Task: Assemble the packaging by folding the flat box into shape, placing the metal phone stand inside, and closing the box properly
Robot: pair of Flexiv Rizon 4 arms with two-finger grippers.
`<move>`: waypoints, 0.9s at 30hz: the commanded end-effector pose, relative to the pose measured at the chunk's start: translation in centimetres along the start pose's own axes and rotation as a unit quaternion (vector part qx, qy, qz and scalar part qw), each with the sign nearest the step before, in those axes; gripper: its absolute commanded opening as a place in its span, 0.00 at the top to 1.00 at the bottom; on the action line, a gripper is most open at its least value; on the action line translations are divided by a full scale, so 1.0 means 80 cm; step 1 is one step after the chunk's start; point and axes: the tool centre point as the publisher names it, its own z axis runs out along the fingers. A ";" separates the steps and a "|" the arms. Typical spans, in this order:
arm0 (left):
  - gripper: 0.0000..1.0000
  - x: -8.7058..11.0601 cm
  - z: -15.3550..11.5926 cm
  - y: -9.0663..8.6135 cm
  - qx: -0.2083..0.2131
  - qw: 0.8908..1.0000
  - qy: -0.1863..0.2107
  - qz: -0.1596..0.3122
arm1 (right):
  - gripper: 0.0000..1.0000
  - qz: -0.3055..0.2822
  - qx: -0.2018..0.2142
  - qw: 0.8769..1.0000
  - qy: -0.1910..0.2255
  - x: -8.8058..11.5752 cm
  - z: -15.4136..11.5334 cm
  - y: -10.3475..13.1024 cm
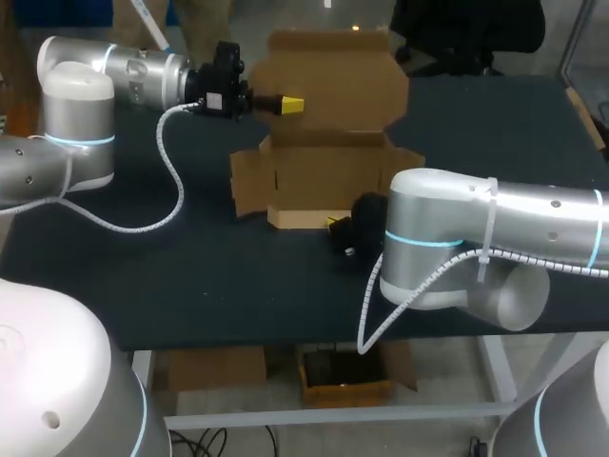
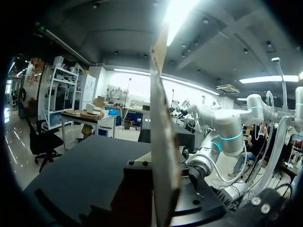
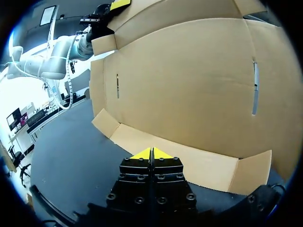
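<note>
stage: folding, walls part-raised | box (image 1: 324, 176) on worktop (image 1: 190, 276); lid (image 1: 333, 81) upright, left pincer (image 1: 290, 103) seemingly clamped on it | right pincer (image 3: 151, 152) clenched, empty, at front wall (image 3: 189, 161) | remaining: finish walls; phone stand unseen, insert; close

A dark, matte table (image 1: 190, 276) with a pale frame beneath spans the scene.

Head view high behind the table (image 1: 190, 276) — both wrist views close on the box (image 3: 189, 85)
</note>
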 end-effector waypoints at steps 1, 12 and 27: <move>1.00 -0.004 -0.002 0.003 0.000 1.000 0.006 -0.001 | 1.00 0.001 -0.001 1.000 -0.010 0.004 0.007 -0.002; 1.00 -0.006 -0.001 0.007 -0.002 1.000 0.011 -0.007 | 1.00 0.010 0.001 1.000 -0.012 0.001 0.010 -0.007; 1.00 0.019 0.003 0.025 -0.004 1.000 0.013 -0.014 | 1.00 0.010 0.001 1.000 -0.012 0.001 0.010 -0.007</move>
